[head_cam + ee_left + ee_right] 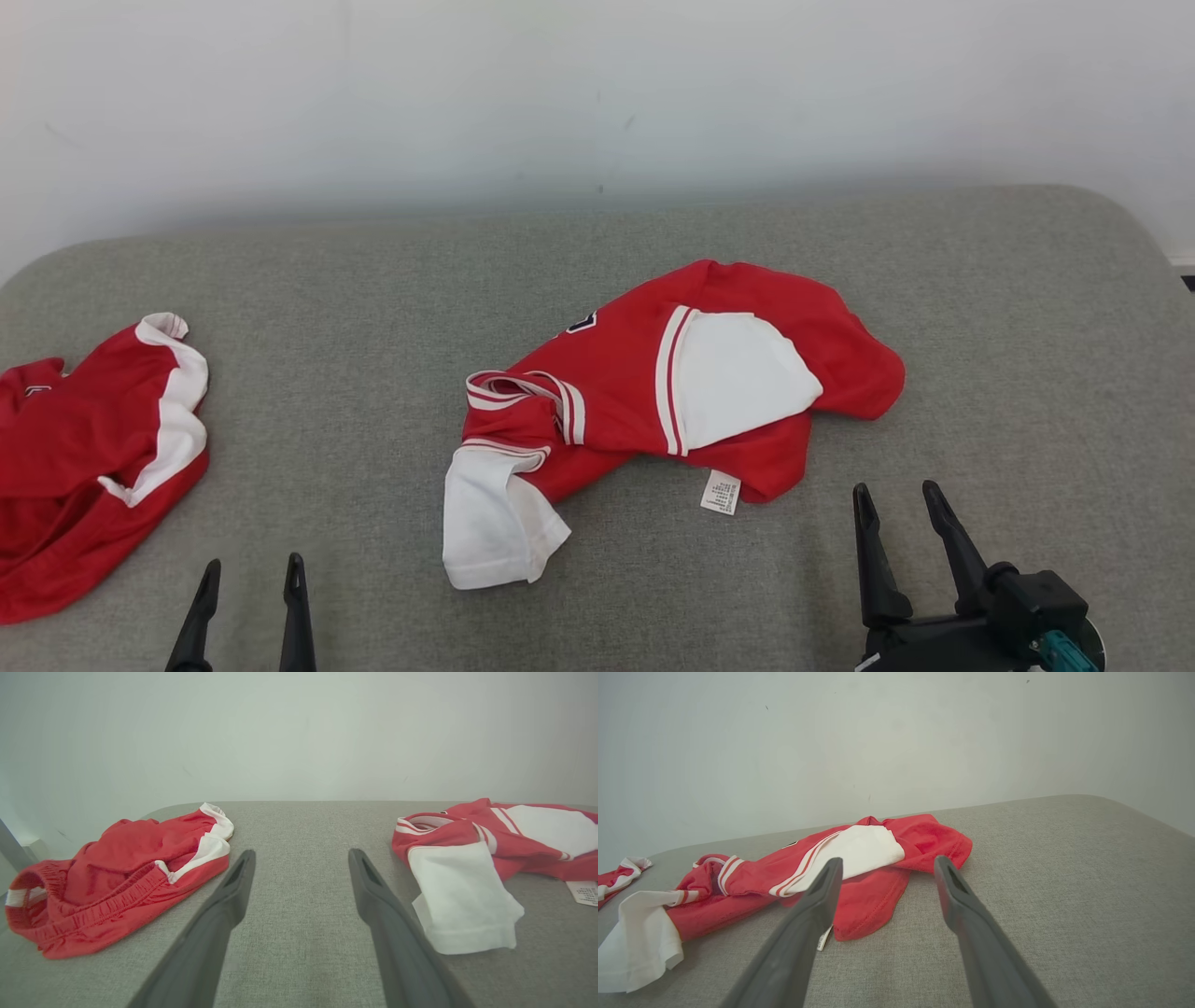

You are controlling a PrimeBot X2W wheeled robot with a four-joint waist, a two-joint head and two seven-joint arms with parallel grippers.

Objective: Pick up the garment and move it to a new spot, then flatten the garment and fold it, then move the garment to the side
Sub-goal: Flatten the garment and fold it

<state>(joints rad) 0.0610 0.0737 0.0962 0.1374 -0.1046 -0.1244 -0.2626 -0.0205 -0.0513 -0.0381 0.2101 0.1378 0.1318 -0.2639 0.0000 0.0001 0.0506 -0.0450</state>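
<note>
Grey cloth-covered table, far corners rounded, pale wall behind it.

Red shirt lies crumpled about mid-table, a little right of centre, nothing touching it. It runs from near-left to far-right. At the near-left end a white sleeve sprawls flat, its corner folded over, with a striped cuff band on its far side. Just beyond that, the striped collar stands open. Toward the right a second white patch, edged with red-and-white stripes, lies on top; red cloth bunches round its far and right sides. A dark mark sits on the far edge, too small to read. White label pokes out from the near hem and lies flat on the table.

Red shorts with a white side panel, heaped at the left edge of the table, well apart from the shirt. Left wrist view shows their elastic waistband on the near side.

Robot's left gripper: near left, low, fingers spread wide and empty, pointing away. Bare table between them; shorts off to the left, sleeve off to the right, neither touched.

Robot's right gripper: near right, fingers likewise apart, holding nothing. Tips sit near the shirt's near hem, to the right of the label, with a strip of bare table between. In the right wrist view the left finger crosses in front of the label and hem.
</note>
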